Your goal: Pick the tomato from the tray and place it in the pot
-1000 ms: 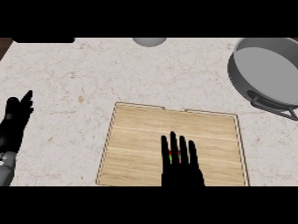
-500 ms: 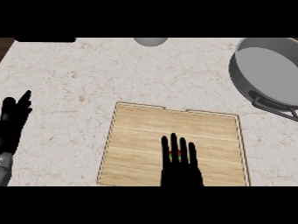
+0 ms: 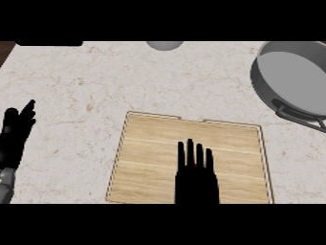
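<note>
Left hand (image 3: 11, 139): rests at the left edge of the counter (image 3: 94, 81), well apart from the tray; fingers straight and released, pointing up the view, holding nothing.
Tray (image 3: 151, 143): a pale wooden board lying flat on the counter, low in the middle of the view; its near edge meets the bottom of the scene.
Tray contents: the right hand lies over its lower middle, and only a small speck of red peeks out between the fingers.
Tomato (image 3: 194, 166): that red speck on the tray, directly beneath the right hand and almost wholly hidden by it; whether the hand touches it cannot be told.
Right hand (image 3: 196, 179): comes in from the bottom edge over the tray, fingers (image 3: 182, 155) straight, spread slightly and released, palm down, not curled round anything.
Grey object (image 3: 165, 45): a small rounded thing at the top edge of the counter, cut off by the view; what it is cannot be told.
Pot (image 3: 264, 81): a grey metal pot at the upper right, on the counter and well apart from the tray, with a handle (image 3: 303, 118) on its near side.
Pot contents: only its bare pale-grey bottom shows.
Between tray and pot: bare speckled counter.
</note>
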`<state>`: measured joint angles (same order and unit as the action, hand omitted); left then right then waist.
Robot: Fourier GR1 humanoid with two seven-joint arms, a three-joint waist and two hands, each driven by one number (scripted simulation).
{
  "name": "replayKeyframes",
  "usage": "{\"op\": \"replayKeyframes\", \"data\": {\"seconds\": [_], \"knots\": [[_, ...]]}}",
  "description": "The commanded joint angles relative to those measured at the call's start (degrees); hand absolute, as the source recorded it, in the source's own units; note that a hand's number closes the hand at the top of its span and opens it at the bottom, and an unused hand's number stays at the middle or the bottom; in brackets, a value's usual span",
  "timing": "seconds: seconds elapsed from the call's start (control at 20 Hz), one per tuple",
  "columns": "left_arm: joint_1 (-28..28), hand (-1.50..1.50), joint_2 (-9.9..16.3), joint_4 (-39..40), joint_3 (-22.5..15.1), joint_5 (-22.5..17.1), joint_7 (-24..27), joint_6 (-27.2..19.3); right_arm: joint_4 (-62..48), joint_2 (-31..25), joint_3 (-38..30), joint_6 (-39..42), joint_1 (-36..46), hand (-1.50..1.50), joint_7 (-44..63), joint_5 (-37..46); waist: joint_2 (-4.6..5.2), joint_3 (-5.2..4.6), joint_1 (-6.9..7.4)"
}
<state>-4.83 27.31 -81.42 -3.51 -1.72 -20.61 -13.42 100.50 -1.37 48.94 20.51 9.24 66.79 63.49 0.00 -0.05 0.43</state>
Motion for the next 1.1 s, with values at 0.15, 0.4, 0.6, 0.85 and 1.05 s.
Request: {"op": "replayKeyframes", "data": {"seconds": [0.15,0.4,0.6,0.85,1.05], "knots": [[0.6,0.00,-1.3,-1.0,-0.1,0.9,-0.4,0.4,-3.8,1.3,0.4,0.6,1.8,-1.50,10.8,0.2,-0.08,0.03,-0.14],[-3.3,0.00,-1.8,2.9,0.3,2.7,-0.7,-0.5,-6.4,1.3,-1.0,1.1,2.9,-1.50,11.8,-1.6,0.14,0.00,-0.60],[1.4,0.00,-2.3,-3.1,-0.2,2.5,-1.9,-0.4,-8.2,1.3,-0.1,-1.4,2.3,-1.50,12.9,-2.9,-0.12,0.05,0.37],[-2.8,0.00,-2.5,5.0,2.6,2.4,2.2,0.9,-9.7,1.3,-3.2,-1.3,2.2,-1.50,9.3,-2.6,0.06,0.00,-0.58],[-1.4,0.00,-3.6,-0.9,1.4,3.4,-2.7,-0.2,-14.4,1.3,-3.3,-6.2,5.6,-1.50,9.6,-5.5,0.00,0.06,0.21]]}}
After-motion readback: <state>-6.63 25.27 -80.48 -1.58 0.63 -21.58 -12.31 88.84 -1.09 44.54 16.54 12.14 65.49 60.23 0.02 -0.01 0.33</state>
